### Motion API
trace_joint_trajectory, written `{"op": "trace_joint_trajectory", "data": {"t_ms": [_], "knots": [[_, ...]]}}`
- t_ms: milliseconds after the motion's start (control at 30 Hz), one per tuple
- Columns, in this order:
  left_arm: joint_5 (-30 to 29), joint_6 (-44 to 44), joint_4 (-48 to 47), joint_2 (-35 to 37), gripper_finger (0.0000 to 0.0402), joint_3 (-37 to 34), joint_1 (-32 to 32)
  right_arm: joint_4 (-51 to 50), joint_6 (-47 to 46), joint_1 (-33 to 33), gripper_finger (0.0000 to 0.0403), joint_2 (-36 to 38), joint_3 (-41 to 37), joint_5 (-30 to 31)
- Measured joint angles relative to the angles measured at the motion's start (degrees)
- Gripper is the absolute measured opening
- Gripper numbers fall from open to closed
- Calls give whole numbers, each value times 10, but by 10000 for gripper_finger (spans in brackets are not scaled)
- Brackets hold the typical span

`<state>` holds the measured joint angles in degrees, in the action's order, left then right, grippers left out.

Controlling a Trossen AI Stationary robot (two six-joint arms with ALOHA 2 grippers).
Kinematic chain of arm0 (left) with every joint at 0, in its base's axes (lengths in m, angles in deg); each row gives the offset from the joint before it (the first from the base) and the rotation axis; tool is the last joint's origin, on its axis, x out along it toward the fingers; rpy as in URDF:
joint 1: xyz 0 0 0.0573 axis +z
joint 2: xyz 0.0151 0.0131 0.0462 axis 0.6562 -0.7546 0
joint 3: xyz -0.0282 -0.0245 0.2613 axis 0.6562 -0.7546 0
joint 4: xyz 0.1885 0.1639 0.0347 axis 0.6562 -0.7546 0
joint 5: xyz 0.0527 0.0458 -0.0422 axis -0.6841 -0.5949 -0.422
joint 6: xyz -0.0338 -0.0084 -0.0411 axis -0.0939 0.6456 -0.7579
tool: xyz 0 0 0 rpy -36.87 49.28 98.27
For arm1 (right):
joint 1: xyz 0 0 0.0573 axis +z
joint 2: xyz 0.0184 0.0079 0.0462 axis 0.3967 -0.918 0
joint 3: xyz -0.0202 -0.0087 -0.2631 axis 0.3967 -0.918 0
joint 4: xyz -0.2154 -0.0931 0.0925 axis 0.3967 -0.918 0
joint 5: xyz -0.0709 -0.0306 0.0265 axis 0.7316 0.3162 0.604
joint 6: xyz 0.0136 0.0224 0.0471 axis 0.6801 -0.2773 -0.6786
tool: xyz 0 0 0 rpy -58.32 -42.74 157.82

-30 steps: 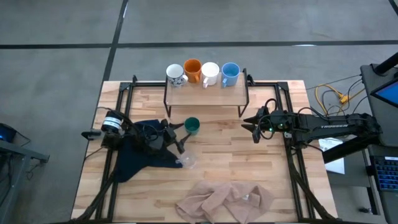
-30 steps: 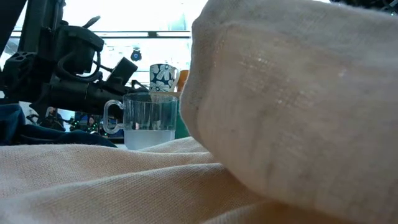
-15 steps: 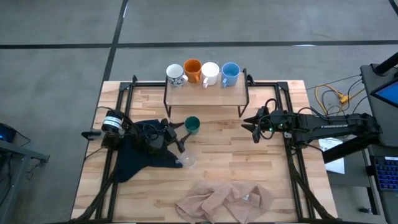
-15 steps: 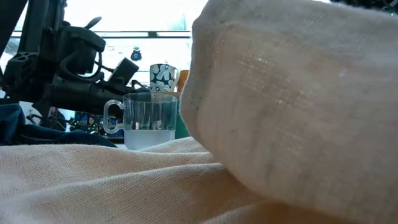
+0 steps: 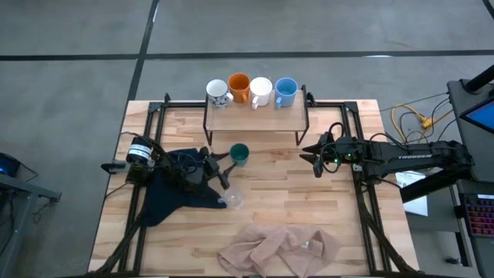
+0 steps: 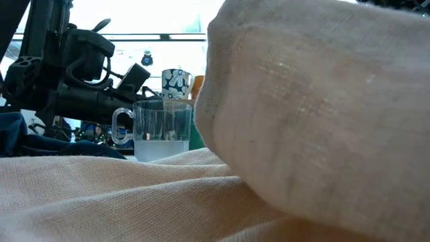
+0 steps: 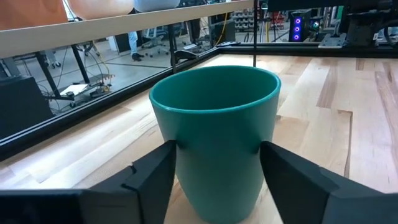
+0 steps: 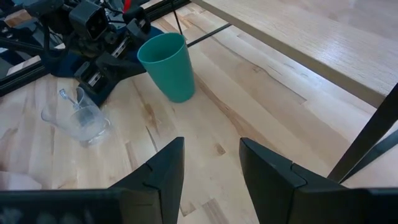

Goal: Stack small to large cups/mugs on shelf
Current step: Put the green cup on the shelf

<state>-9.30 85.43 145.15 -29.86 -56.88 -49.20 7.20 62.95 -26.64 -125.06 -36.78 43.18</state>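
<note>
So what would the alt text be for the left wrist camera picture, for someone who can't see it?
A teal-green handleless cup stands upright on the light-wood tabletop, framed closely on both sides by the left pincer's two dark fingers. Behind it runs the pale wooden shelf board.

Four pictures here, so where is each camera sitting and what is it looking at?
High: above, straight down on the table and both arms.
Low: at tabletop height, mostly blocked by the beige cloth; the left arm shows behind the glass cup.
Left wrist: left gripper closing around the green cup.
Right wrist: right gripper, open, facing that same green cup.
</note>
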Motion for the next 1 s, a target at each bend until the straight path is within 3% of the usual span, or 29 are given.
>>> {"op": "trace_joint_trajectory", "data": {"t_ms": [233,567,667,833,1000], "knots": [[0,0,-1,0,174,0,3,0,0,0,148,0,0,0],[-2,0,-56,10,169,-6,-3,0,-4,0,148,0,0,0],[-4,4,-58,55,169,-27,-18,0,-1,0,148,0,0,0],[-73,-19,-106,176,169,-104,-34,0,0,0,148,0,0,0],[-71,-75,-105,285,169,-160,-35,0,1,0,148,0,0,0]]}}
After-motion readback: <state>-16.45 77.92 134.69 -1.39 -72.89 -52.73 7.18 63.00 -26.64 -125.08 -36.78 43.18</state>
